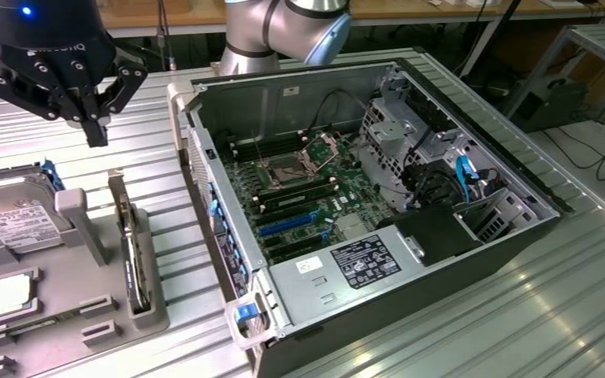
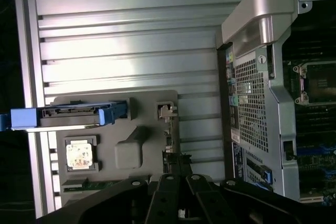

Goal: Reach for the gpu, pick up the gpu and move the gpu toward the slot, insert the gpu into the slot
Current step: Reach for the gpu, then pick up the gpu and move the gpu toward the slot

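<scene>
Table [image 1: 554,315]: ribbed metal, bearing an open computer case [image 1: 281,87].
Tray [image 1: 76,319]: hard drive [image 1: 13,216], CPU chip [image 1: 10,293], gpu [image 1: 130,260] on edge.
Gripper [image 1: 95,135]: I read "TIQ"; pinched closed, empty, near tray.

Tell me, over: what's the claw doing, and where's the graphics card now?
Gripper shut, holding nothing, above the table. Gpu standing on edge in gray holder, untouched. Nothing between them.

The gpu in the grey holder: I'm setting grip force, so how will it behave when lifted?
Probably stiff: the gpu is a thin flat board standing on edge in the grey holder. Likely light, being so thin. Apt to tip once freed, since only the holder's slot seems to keep it upright.
</scene>
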Controlling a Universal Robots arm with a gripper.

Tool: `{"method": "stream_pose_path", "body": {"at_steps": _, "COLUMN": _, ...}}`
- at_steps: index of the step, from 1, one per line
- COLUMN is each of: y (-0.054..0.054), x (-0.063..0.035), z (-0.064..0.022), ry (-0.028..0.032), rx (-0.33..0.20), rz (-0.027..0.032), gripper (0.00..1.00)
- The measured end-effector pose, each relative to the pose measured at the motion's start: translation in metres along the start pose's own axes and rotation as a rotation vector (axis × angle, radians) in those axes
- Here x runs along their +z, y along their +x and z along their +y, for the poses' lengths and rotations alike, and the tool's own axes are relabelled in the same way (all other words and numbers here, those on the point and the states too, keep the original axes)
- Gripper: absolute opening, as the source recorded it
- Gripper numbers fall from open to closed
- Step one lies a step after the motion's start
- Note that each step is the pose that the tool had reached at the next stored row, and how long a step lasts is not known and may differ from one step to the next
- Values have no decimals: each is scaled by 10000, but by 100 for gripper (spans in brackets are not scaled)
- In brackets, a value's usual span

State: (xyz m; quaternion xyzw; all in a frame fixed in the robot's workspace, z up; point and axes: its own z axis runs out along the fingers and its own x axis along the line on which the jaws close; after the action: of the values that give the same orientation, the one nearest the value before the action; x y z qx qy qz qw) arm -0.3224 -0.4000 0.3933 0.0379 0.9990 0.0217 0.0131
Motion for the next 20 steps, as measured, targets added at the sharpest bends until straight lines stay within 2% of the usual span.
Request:
{"method": "stream_pose_path", "body": {"at_steps": 15, "y": 20, "x": -1, "z": -2, "ry": 0, "rx": -1, "rz": 0, "gripper": 11}}
{"method": "stream_pose_path", "body": {"at_steps": 16, "y": 20, "x": 0, "z": -2, "ry": 0, "rx": 0, "rz": 0, "gripper": 11}}
{"method": "stream_pose_path", "body": {"at_steps": 18, "y": 20, "x": -1, "z": -2, "ry": 0, "rx": 0, "rz": 0, "gripper": 23}}
{"method": "stream_pose_path", "body": {"at_steps": 20, "y": 20, "x": 0, "z": -2, "ry": 0, "rx": 0, "rz": 0, "gripper": 23}}
